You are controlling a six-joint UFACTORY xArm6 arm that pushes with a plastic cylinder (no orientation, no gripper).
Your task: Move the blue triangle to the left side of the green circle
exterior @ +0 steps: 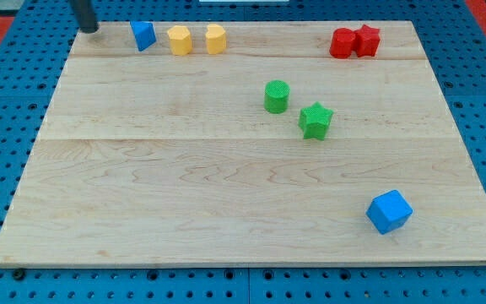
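my tip (pixel 89 30) sits at the top left corner of the table (pixel 184 211), just to the view's left of the blue triangle (pixel 143 35), with a small gap between them; there is no pincer on this arm, only the rod, so nothing is gripped; the blue triangle is at the table's top edge, with two yellow blocks (pixel 197 40) just to its right; the green circle (pixel 277 96) is nearer the middle, and a green star (pixel 315 121) is just below and right of it; i think i should get behind the triangle from the top and push it down first, away from the yellow blocks, then slide it slowly to the right and stop beside the circle's left side without bumping it; there are no boxes or bowls here.
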